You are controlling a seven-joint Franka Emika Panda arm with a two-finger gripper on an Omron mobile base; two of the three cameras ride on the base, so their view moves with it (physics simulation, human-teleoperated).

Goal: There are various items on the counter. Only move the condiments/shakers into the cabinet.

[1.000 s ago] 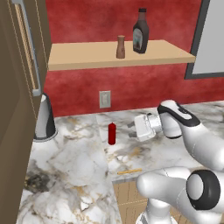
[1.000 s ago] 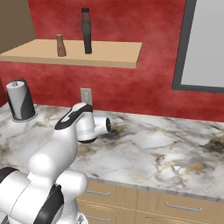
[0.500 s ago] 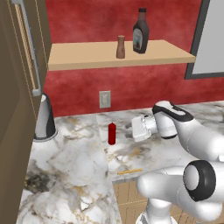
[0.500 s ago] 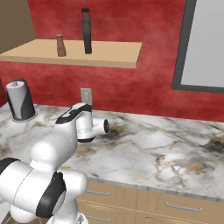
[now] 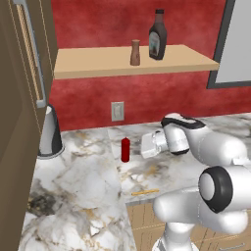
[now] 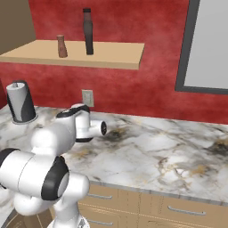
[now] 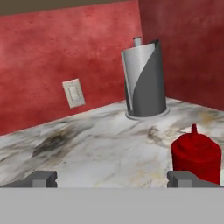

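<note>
A white robot arm is reaching low across a white marble counter (image 5: 83, 181) veined in grey and gold, its gripper (image 7: 112, 178) pointing sideways toward a slim red bottle (image 5: 125, 149) that is standing upright on the marble. The jaws are standing wide apart and are holding nothing. In the hand view the red bottle (image 7: 195, 158) is sitting just behind the right fingertip (image 7: 183, 178), off to one side of the gap between the tips and not between them; whether it is touching that tip cannot be told. Above the counter, a light tan wooden shelf board (image 5: 98, 66), the cabinet, is jutting out from a red wall (image 6: 151, 93). A dark brown sauce bottle (image 5: 158, 42) with a pale label and black cap is standing upright on it, and a short tan-brown shaker (image 5: 135, 53) is standing just beside that, to the left in the left base view. A grey-and-black paper towel holder with a roll on it is standing at the back of the counter, next to a tall dark brown door (image 5: 19, 112), well apart from the red bottle. A pale wall outlet (image 5: 117, 111) is showing on the red wall behind the bottle. A thin orange stick (image 5: 145, 192) is lying flat near the counter's front edge, closer to the camera than the red bottle.
</note>
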